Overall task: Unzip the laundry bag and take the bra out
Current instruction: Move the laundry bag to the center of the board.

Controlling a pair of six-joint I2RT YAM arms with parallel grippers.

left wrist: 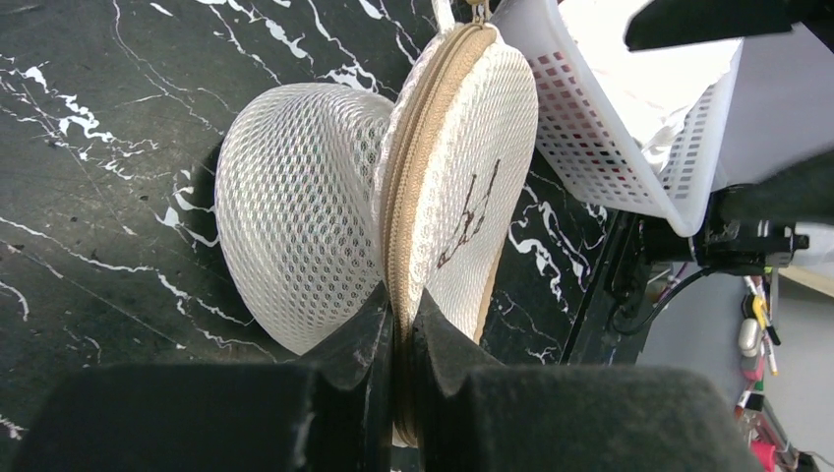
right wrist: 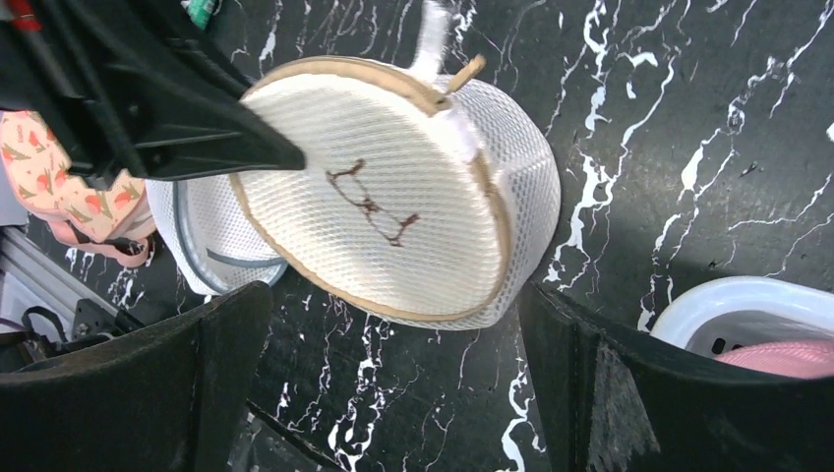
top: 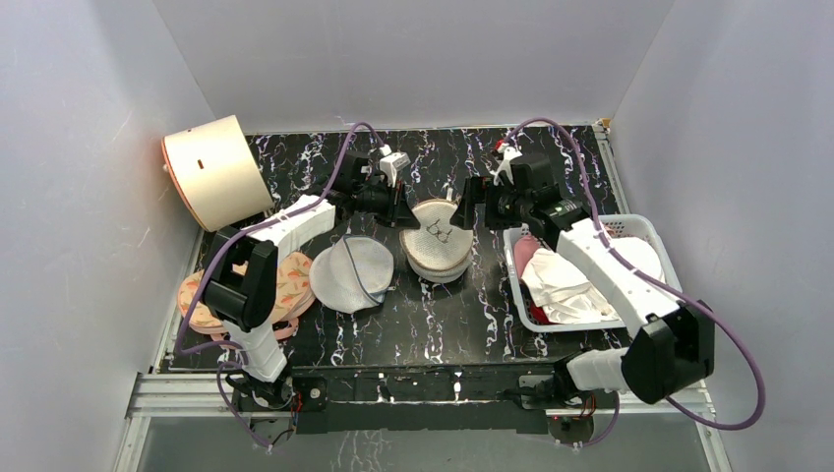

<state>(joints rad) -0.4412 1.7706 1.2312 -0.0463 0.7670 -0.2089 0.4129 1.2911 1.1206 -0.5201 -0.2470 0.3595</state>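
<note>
Two jobs: left claw [left wrist: 398,307] pinches the laundry bag [left wrist: 472,177] rim, my spread right claw [right wrist: 388,300] must square onto the zipper pull [right wrist: 464,71].

- Left arm [top: 295,222]: white, rounded link shells alternate with black, boxy joint housings [top: 243,285].
- Right arm [top: 608,267]: the same build; its long white link meets a large black elbow housing [top: 671,356].
- Purple cable [top: 339,162]: one per arm, hanging outside the links in loose loops between base and wrist.
- Left gripper [left wrist: 398,313]: two matte black fingers [left wrist: 349,344], thick at the root and tapering to wedge tips.
- Right gripper [right wrist: 393,295]: two broad matte black fingers [right wrist: 211,383] with flat inner faces.
- Wrist heads: black blocks. The left carries a small white module [top: 393,163], the right a white-and-red fitting [top: 506,149].
</note>
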